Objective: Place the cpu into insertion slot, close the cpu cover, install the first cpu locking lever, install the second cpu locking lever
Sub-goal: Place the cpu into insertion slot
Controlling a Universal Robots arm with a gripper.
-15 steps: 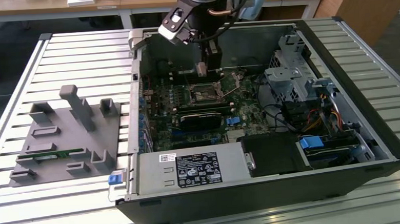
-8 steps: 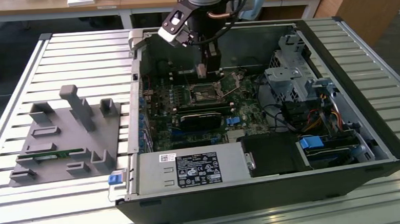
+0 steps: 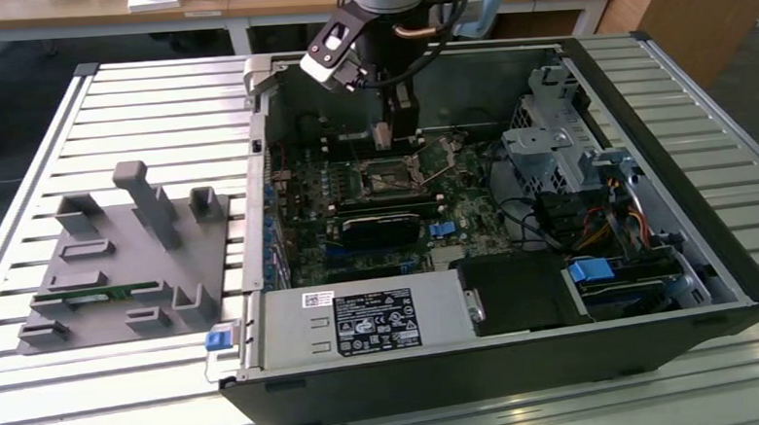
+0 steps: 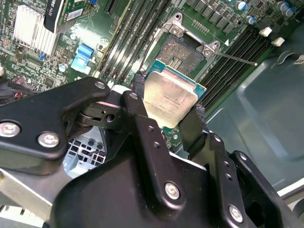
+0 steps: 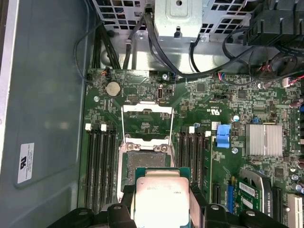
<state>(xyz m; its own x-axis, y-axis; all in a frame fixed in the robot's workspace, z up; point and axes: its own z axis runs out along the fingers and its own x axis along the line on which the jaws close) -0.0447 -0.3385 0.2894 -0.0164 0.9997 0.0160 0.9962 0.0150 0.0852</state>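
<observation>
An open black metal computer case [image 3: 492, 377] is set on a silver slatted metal bench [image 3: 128, 119]. A grey moulded plastic fixture tray [image 3: 123, 275] is laid at the exterior view's left of it. Inside the case, the small square black-rimmed insertion slot [image 5: 145, 159] is flanked by long narrow black memory slots [image 5: 102, 166]. The thin silvery metal cpu cover [image 5: 146, 109] is swung open just beyond it. The flat square silver-topped cpu [image 4: 173, 90] is held in the black metal claw [image 4: 168, 100], close over the slot.

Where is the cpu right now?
The cpu is held by the gripper in both wrist views, close to the open insertion slot, not yet in it.
</observation>
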